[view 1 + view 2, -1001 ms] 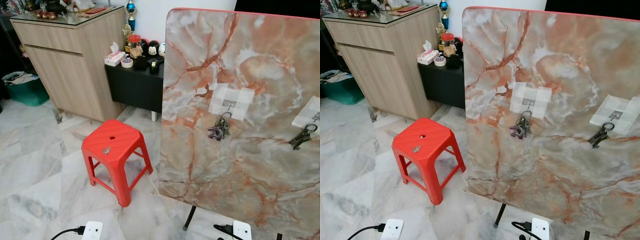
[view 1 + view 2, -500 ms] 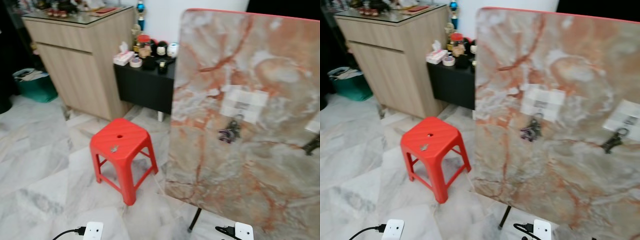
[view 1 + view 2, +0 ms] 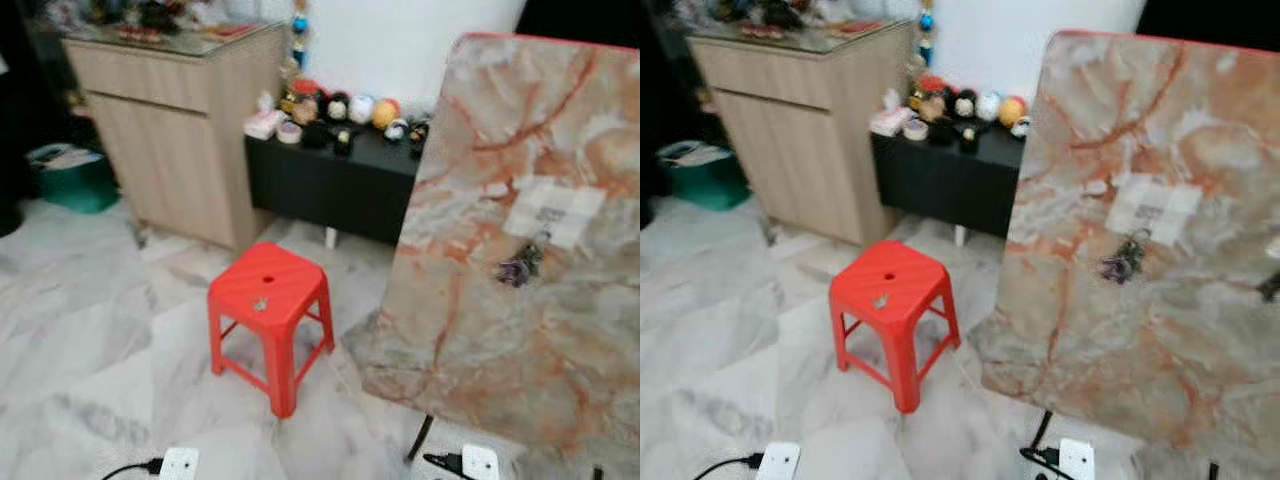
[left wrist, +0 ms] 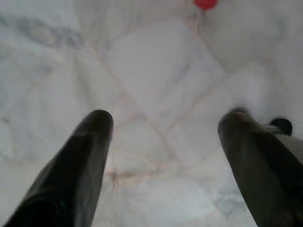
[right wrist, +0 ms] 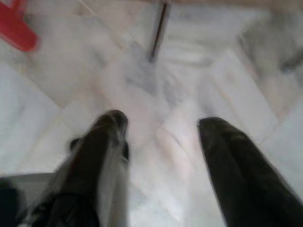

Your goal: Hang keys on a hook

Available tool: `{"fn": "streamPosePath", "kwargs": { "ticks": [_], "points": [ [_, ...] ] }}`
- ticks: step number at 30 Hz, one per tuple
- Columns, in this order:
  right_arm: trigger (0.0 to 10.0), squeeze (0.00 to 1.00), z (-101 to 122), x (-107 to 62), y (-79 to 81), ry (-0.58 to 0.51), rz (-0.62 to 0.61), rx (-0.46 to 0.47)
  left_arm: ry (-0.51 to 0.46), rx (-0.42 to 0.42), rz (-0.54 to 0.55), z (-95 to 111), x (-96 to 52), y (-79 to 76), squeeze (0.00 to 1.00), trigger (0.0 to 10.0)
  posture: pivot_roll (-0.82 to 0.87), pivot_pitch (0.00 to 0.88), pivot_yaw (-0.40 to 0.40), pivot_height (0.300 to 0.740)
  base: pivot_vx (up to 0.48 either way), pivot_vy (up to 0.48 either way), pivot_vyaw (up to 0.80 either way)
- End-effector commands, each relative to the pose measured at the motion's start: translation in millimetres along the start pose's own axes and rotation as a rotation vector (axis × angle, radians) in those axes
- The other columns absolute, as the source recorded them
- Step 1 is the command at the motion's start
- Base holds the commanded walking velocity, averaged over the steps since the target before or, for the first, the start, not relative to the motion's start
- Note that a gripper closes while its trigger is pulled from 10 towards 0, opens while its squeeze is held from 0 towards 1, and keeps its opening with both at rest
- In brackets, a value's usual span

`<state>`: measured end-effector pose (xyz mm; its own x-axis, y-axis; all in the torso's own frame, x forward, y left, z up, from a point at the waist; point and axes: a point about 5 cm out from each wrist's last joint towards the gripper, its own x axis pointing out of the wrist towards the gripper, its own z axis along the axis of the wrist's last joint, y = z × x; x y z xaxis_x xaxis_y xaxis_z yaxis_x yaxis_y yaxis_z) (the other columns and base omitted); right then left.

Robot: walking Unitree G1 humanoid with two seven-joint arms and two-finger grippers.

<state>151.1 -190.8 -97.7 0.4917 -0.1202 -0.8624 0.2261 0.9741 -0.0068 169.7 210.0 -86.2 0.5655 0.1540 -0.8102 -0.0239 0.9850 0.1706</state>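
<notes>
Blurred head views over a grey-veined marble floor (image 3: 80, 340). Near the middle, a red plastic stool (image 3: 268, 300), with a small set of keys (image 3: 260, 304) lying on its seat, close to the hole in the top. To the right, a marble-patterned board (image 3: 1140, 260) standing upright on thin dark legs, its face carrying a white taped patch with a hook (image 3: 1152, 208) — a bunch of keys (image 3: 1122, 262) already hanging just below it. At the board's far right edge, a second dark bunch (image 3: 1270, 287), cut off by the frame. Behind the stool, a low black table (image 3: 330, 180) crowded with small figures and a tissue box, and beside it, to the left, a wooden cabinet (image 3: 160, 140) with a green bin (image 3: 72, 180) at its foot. Near the bottom of the picture, the white parts of my two grippers, with black cords. Left gripper (image 4: 165, 123) hanging low over bare floor, fingers (image 4: 90, 156) spread wide, nothing between them. Right gripper (image 5: 161, 123) likewise above the floor — fingers (image 5: 222, 156) parted, empty, with a stool foot and a board leg in the background.
</notes>
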Motion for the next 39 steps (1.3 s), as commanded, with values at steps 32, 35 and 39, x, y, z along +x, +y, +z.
{"fn": "streamPosePath", "kwargs": {
  "ticks": [32, 35, 39],
  "points": [
    [10.0, 0.0, 4.3, 0.9, 5.6, -0.004, 0.021, -0.016, 0.023, 0.005, 0.013, -6.5, -1.2, 6.3, 0.0, 10.0, 0.04, 0.0, -0.028, 0.74, 0.0, 0.33, 0.0],
    [10.0, 0.0, 5.1, 1.0, 5.7, -0.005, 0.023, -0.015, 0.022, 0.005, 0.013, -6.0, -1.1, 6.2, 0.0, 10.0, 0.04, 0.0, -0.029, 0.74, 0.0, 0.321, 0.0],
    [10.0, 0.0, 5.5, 1.1, 5.3, -0.005, 0.023, -0.019, 0.021, 0.004, 0.013, -5.7, -1.0, 5.8, 0.0, 10.0, 0.04, 0.0, -0.032, 0.74, 0.0, 0.322, 0.0]
  ]
}}
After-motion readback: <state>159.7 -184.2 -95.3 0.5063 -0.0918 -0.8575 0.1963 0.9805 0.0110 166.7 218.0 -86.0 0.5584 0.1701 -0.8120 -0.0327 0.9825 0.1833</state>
